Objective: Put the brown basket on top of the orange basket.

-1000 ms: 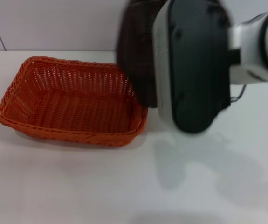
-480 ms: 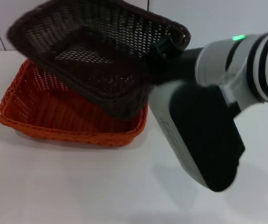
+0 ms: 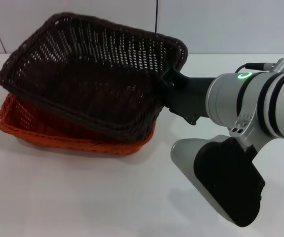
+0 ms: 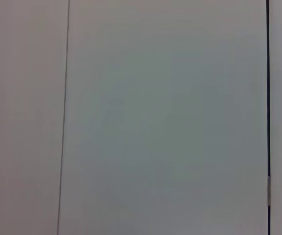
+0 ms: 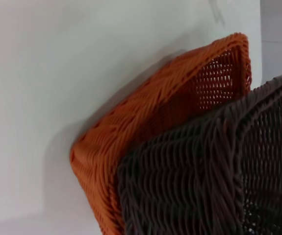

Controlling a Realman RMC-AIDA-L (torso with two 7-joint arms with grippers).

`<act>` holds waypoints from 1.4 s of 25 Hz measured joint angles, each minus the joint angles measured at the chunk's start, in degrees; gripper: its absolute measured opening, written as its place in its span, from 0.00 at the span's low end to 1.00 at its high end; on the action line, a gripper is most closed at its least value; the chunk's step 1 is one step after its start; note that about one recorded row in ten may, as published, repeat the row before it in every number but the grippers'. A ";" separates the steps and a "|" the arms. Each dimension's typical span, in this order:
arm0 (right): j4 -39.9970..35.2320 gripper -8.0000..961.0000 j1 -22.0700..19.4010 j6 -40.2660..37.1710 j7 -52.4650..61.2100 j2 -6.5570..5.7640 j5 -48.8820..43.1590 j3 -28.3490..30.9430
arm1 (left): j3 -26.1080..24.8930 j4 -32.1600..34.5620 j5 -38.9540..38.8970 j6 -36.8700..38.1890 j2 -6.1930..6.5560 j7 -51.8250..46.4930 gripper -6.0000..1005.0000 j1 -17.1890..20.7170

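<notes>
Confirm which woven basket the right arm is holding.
The dark brown rectangular wicker basket, gripped at its rim by the right gripper; the bright orange wicker basket sits beneath it.

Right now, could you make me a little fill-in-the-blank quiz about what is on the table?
1. The brown basket sits over the ____ basket.
2. The ____ arm's claw grips the brown basket's rim.
3. The brown basket sits ____, not level.
4. The orange basket rests on the ____ table.

Missing words: orange; right; tilted; white

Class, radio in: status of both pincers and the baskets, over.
Right pincer shut on brown basket rim. Basket tilted, partly inside orange basket. Left pincer out of view. Nothing in the way.
</notes>
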 joint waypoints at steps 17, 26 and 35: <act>7.13 0.32 1.36 8.79 -2.70 -0.40 0.81 0.91 | 1.51 1.01 -0.03 -0.12 0.01 -1.27 0.81 -1.16; 9.41 0.33 0.36 9.16 -2.45 -0.55 -0.38 -0.69 | 1.30 1.07 -0.03 -0.24 0.11 -1.29 0.81 -1.06; 4.15 0.39 -5.42 9.59 -2.56 -0.54 -0.51 -0.70 | 1.20 1.29 -0.03 -0.48 0.21 -1.28 0.81 -1.53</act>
